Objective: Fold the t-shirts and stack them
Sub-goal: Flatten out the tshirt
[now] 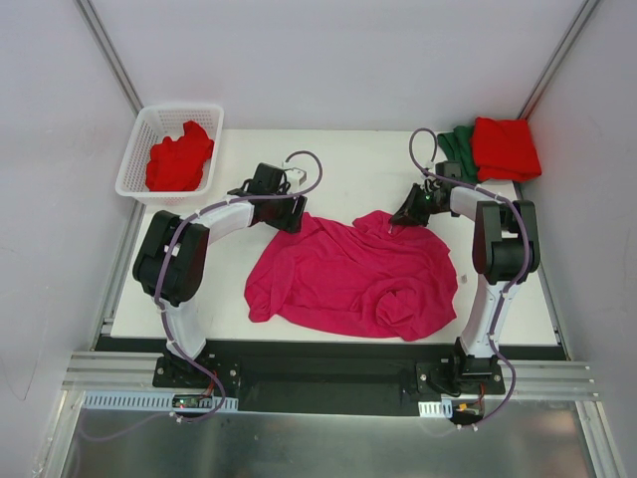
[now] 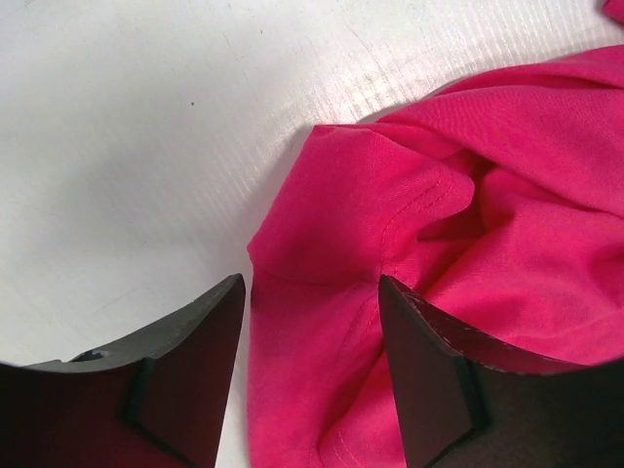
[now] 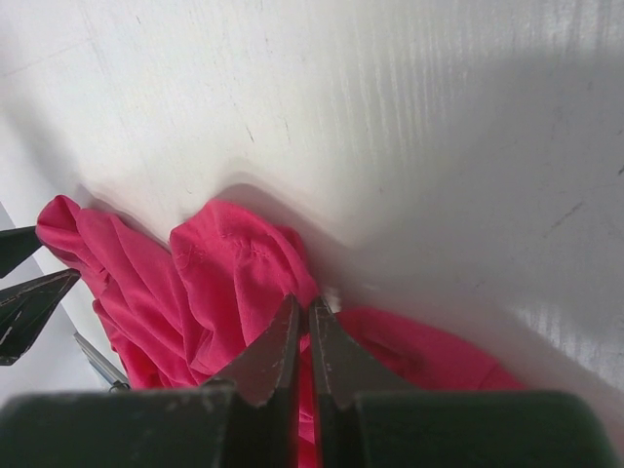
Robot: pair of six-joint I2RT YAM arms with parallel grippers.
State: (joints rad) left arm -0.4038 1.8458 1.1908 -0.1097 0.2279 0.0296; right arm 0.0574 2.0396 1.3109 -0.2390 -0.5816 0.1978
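Noted, nearest the arm bases in the lower middle of the top view, a crumpled magenta-pink cloth t-shirt (image 1: 348, 274) sprawled unfolded on the white desk (image 1: 348, 159). Found the left fingers (image 1: 289, 214) at its upper left edge, low over the desk. Saw them standing apart in the left wrist view, one over bare desk and the other over cloth, straddling a seamed fold of the pink shirt with nothing clamped. Found the right fingers (image 1: 396, 221) at the upper right edge of the same shirt. Saw them pressed nearly together in the right wrist view, with a bunch of pink cloth nipped at the tips and gathered around them.

Spotted farther back, in the upper left of the frame, a white plastic lattice basket (image 1: 134, 159) at the desk's corner, holding a rumpled bright red t-shirt (image 1: 179, 159). Spotted in the upper right a folded bright red t-shirt (image 1: 506, 147) partly overlapping a dark green t-shirt (image 1: 458, 144), well apart from the pink one.
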